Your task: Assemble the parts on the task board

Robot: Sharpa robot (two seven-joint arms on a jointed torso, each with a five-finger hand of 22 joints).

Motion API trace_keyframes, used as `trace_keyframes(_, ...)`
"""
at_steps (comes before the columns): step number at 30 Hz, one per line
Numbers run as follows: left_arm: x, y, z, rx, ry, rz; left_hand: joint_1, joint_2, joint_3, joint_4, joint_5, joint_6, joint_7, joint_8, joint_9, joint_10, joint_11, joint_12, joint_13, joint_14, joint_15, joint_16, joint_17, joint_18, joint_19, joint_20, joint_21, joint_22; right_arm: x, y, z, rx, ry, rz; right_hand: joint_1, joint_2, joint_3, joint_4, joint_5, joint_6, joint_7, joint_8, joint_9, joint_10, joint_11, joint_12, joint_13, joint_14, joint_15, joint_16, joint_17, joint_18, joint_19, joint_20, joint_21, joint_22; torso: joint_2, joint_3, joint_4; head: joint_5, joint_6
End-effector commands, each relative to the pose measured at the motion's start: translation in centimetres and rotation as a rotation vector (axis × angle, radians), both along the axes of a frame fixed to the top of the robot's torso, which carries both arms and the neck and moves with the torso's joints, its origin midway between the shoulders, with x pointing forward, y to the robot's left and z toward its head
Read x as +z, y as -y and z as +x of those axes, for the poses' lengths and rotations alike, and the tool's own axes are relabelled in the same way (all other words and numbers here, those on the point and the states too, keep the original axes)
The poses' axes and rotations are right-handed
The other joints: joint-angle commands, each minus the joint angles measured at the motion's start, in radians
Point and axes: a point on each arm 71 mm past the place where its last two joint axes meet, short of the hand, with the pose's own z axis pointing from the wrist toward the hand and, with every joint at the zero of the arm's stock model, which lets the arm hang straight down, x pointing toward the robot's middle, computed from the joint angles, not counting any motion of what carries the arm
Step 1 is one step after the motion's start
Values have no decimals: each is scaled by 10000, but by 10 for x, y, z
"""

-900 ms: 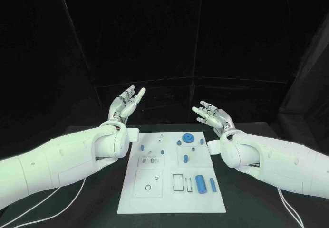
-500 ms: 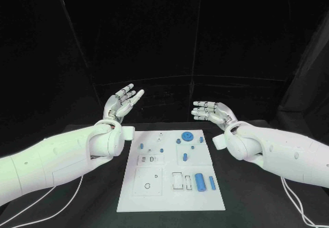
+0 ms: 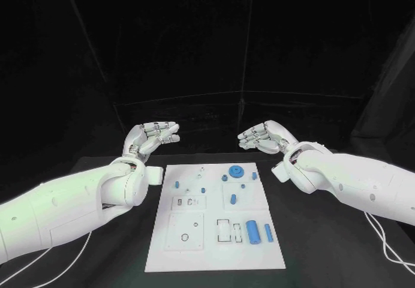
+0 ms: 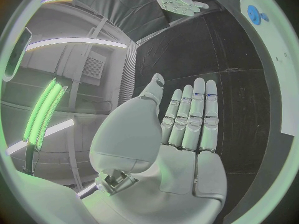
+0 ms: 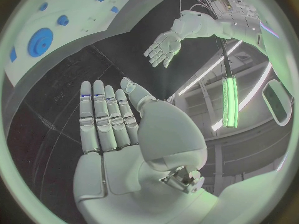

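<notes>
Parts for the assembly lay untouched on the task board [image 3: 259,252], and neither hand had hold of anything. The left hand [image 3: 149,138] hung in the air beyond the board's far left corner, its fingers close together and partly closed in the left wrist view, empty. The right hand [image 3: 262,137] hung opposite it, beyond the far right corner, likewise empty; from the head view its fingers looked somewhat curled, though the right wrist view showed them straight and side by side, so how far they were bent was hard to judge.

From both hands the parts lay nearer the robot and lower, down on the board. The round blue disc [image 3: 235,173] sat close to the far edge, right of centre, nearer the right hand than the left. The large blue cylinder [image 3: 252,231] and the slimmer blue peg [image 3: 267,232] lay side by side towards the near right of the board, their long axes running roughly from the far edge to the near one; again the right arm was the closer. A few small blue pieces [image 3: 176,185] stood towards the left side, closer to the left hand.

The board rested flat on the black table [image 3: 113,264], with dark drapes behind it.
</notes>
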Motion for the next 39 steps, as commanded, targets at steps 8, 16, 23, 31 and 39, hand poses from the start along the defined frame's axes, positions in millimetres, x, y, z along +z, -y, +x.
trace_keyframes(8, 11, 7, -22, -1559, 277, 309, -28, 293, 26, -467, -13, 537, -138, -314, -128, 670, -185, -387, -35, 857, -253, -183, 298, 69, 868, -251, -214, -277, 11, -19, 5, 810, 963, -5033, -119, -828, 270, -20, -42, 895, -308, -326, 9, 1286, -483, -405, 37, 3214, -845, 855, 628, 130, 2169, -1034, 1799, 777, 643, -76, 159, -47, 258)
trace_keyframes(16, 14, 15, -31, -2088, 261, 170, -114, 358, 30, -634, -15, 543, -88, -526, -136, 639, -127, -657, -42, 767, -189, -482, 350, 54, 899, -211, -436, -439, 10, -33, 6, 1041, 1342, -7162, -334, -951, 110, 95, -68, 890, -538, -422, 11, 1443, -729, -349, 54, 3829, -1173, 3873, 2301, 65, 3147, -1420, 3390, 1637, 990, -107, 290, -103, 344)
trace_keyframes(23, 14, 20, -33, -2343, 224, 83, -216, 325, -27, -712, -16, 475, -17, -663, -141, 555, -61, -802, -46, 717, -134, -637, 373, 48, 889, -168, -556, -523, 8, -46, 7, 1290, 1503, -7865, -491, -973, 285, 105, -74, 526, -507, -430, 11, 892, -668, -355, 53, 3757, -1140, 6443, 4196, 75, 3307, -1380, 4575, 2342, 1206, -118, 334, -162, 355)
trace_keyframes(31, 15, 23, -34, -2478, 192, 34, -242, 328, -39, -733, -16, 459, -2, -697, -141, 535, -48, -832, -46, 735, -129, -661, 388, 52, 903, -161, -578, -541, 7, -53, 8, 1439, 1567, -8234, -541, -974, 464, 107, -86, 520, -523, -430, 12, 802, -640, -346, 52, 3713, -1141, 8707, 6540, 83, 3167, -1316, 5403, 2864, 1362, -114, 343, -223, 387)
trace_keyframes(39, 15, 24, -34, -2563, 156, 5, -250, 333, -42, -738, -16, 458, 0, -704, -139, 533, -47, -837, -45, 747, -130, -664, 394, 53, 915, -160, -581, -544, 6, -59, 10, 1544, 1633, -8412, -570, -951, 591, 138, -98, 531, -514, -424, 14, 772, -630, -339, 51, 3643, -1124, 9496, 7337, 100, 3016, -1277, 5825, 3136, 1459, -88, 354, -236, 395)
